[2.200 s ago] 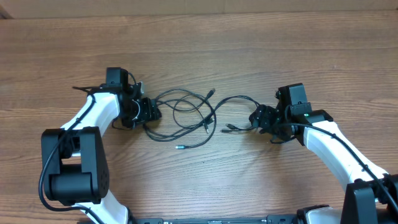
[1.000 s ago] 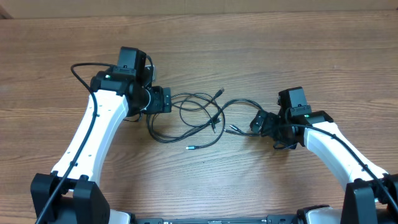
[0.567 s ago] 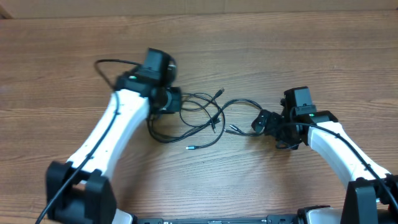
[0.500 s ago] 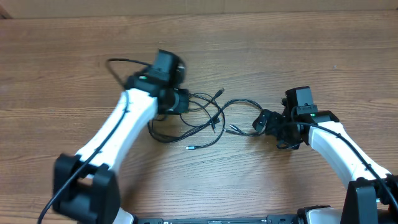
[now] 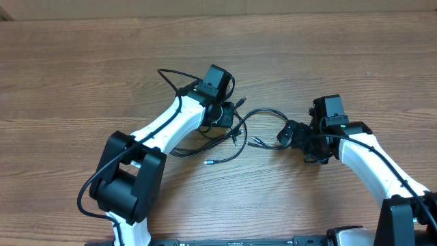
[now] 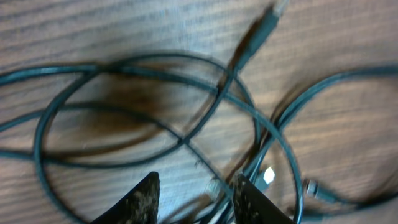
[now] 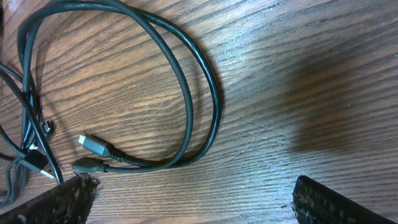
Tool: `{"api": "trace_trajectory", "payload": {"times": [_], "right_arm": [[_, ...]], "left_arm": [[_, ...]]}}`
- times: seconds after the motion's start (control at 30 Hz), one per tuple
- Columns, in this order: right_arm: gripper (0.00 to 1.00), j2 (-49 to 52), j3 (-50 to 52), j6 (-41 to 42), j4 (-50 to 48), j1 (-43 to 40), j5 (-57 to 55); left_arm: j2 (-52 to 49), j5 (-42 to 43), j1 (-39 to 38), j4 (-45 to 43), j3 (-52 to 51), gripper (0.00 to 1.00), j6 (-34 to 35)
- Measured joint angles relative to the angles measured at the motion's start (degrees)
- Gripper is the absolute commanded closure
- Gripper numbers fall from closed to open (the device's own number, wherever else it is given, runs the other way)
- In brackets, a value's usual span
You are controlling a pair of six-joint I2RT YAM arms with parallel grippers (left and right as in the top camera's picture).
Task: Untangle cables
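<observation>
Thin black cables lie tangled in loops on the wooden table, with one small silvery plug tip toward the front. My left gripper hangs over the middle of the tangle. In the left wrist view its fingers stand apart above crossed cables; a blurred strand with a plug runs between them, close to the right finger. My right gripper is wide open at the tangle's right end. In the right wrist view a cable loop and two plug ends lie just ahead of the right gripper.
The wooden table runs to a back edge at the top of the overhead view. The left arm's own thicker wire arcs out to the left of its wrist. Both white arms reach in from the front edge.
The left arm has swung right, from the tangle's left end to above its middle, and its jaws closed and then parted again. The right arm has stayed in place.
</observation>
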State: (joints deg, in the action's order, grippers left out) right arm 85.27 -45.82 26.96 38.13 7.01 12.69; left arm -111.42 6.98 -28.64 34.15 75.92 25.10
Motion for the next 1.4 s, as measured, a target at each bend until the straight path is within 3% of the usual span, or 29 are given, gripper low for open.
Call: {"api": "trace_trajectory", "payload": {"times": [0.23,0.43,0.53,0.87,1.0,1.2,1.4], "right_arm": [[0.00,0.0,0.0,0.0,0.0,0.0,0.0],[0.00,0.0,0.0,0.0,0.0,0.0,0.0],[0.00,0.0,0.0,0.0,0.0,0.0,0.0],[0.00,0.0,0.0,0.0,0.0,0.0,0.0],[0.00,0.0,0.0,0.0,0.0,0.0,0.0],[0.00,0.0,0.0,0.0,0.0,0.0,0.0],[0.00,0.0,0.0,0.0,0.0,0.0,0.0]], "left_arm": [[-3.2,1.9,-0.3,-2.7,0.0,0.60,8.6],[-3.7,1.4,-0.9,-0.7,0.0,0.49,12.3],[-3.7,1.0,-1.2,-1.1,0.0,0.48,14.6],[-4.5,0.1,-4.1,-10.1,0.2,0.44,24.4],[-6.5,-0.4,-5.3,-13.8,0.7,0.50,27.0],[-9.4,-0.8,-5.4,-16.5,2.3,0.88,28.8],[-9.8,0.9,-4.4,-16.5,2.4,0.96,29.2]]}}
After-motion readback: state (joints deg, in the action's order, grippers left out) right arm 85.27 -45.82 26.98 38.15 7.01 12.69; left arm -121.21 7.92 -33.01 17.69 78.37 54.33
